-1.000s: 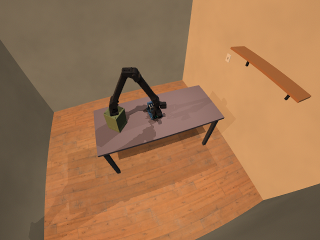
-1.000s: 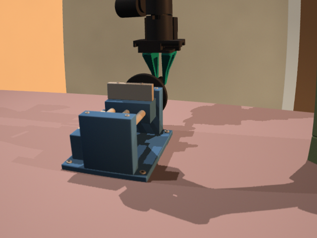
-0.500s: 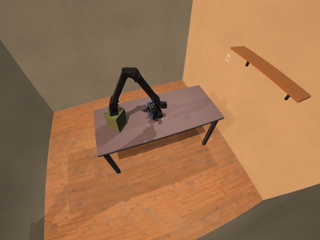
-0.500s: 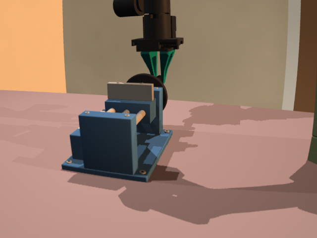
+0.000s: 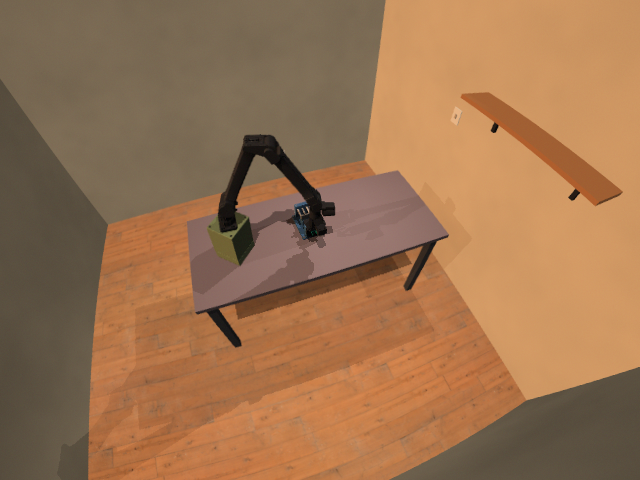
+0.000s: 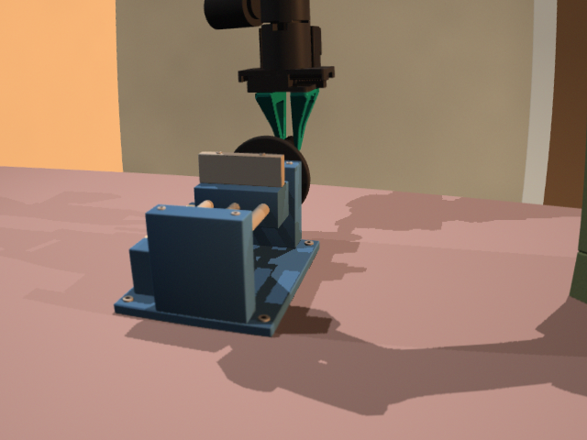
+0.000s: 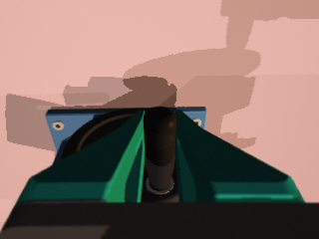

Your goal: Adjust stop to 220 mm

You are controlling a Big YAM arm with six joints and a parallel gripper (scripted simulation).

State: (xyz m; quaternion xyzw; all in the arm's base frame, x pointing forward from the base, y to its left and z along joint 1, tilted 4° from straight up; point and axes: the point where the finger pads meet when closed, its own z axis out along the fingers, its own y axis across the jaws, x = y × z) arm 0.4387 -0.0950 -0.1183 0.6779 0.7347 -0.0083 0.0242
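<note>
End effector (image 5: 313, 233) (image 6: 291, 143) (image 7: 159, 120) grips the black crank handle (image 6: 290, 139) (image 7: 160, 134) between 2 green fingers, presumably to turn the handwheel (image 6: 303, 172) (image 7: 82, 136), which stands upright at 1 end of the blue fixture (image 5: 298, 219) (image 6: 199, 265) (image 7: 125, 111) on the surface (image 5: 356, 206) (image 6: 450, 293) (image 7: 60, 45).
</note>
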